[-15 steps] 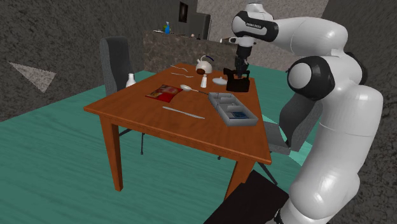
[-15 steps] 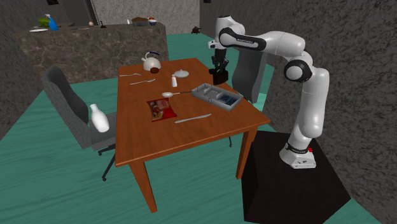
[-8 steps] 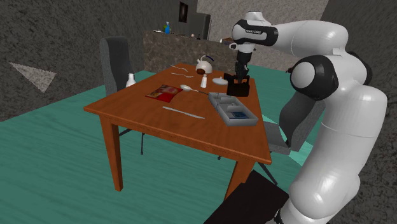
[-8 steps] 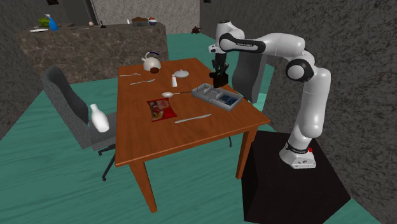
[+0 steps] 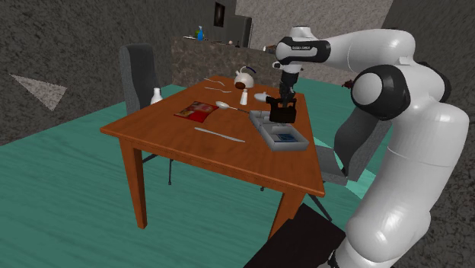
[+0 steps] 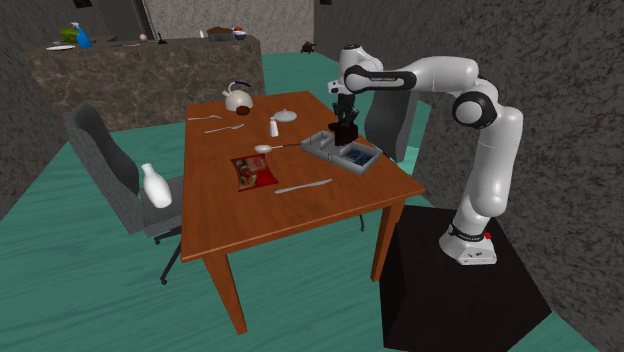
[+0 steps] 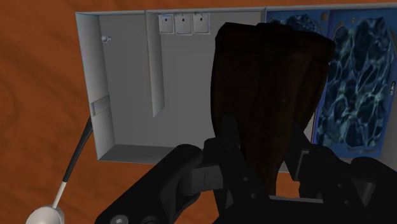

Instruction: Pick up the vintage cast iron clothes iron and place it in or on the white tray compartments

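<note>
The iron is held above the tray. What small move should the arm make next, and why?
Probably lower it straight down a little, then open. The jaws clasp the dark clothes iron, which hangs over the grey tray, across its wide grey compartment and the blue-patterned one; it does not seem to rest there yet.

White arm on its black stand [image 6: 470, 300], reaching over a wooden table [image 6: 300, 212]. The gripper [image 6: 345, 122] carries a dark iron [image 6: 345, 131] over the far end of the grey compartment tray [image 6: 320, 149], which lies at 2 o'clock from the table's centre. A white kettle [image 6: 238, 98] stands at 11 o'clock and a knife [image 6: 303, 186] at 4 o'clock. A white bottle [image 6: 153, 185] rests on the chair [image 6: 98, 150] at 9 o'clock.
</note>
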Robot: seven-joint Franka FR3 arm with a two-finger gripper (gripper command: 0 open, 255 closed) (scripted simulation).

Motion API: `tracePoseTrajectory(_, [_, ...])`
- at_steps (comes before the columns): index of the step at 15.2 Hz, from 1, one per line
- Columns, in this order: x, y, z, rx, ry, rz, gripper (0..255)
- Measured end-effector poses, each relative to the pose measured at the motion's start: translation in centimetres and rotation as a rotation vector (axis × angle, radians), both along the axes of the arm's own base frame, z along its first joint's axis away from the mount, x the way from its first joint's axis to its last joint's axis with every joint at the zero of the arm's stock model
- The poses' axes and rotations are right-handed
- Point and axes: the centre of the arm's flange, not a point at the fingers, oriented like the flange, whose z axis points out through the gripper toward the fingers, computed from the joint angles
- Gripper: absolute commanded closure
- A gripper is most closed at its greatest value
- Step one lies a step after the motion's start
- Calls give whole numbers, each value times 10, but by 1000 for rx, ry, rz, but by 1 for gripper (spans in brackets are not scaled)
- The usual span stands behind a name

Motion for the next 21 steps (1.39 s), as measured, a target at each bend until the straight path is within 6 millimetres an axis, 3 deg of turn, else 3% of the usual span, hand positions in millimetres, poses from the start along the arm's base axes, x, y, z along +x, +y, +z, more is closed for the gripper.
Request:
tracePoseTrajectory(4, [1,1,-22,-1,0,0,255])
tracePoseTrajectory(11, [0,-3,-23,-7,-9,-4,255])
tracePoseTrajectory(12, [0,-3,-23,-7,-9,-4,0])
tracePoseTrajectory(18, [2,0,-29,-1,-2,0,0])
tracePoseTrajectory(21, [1,2,-1,-1,-2,0,0])
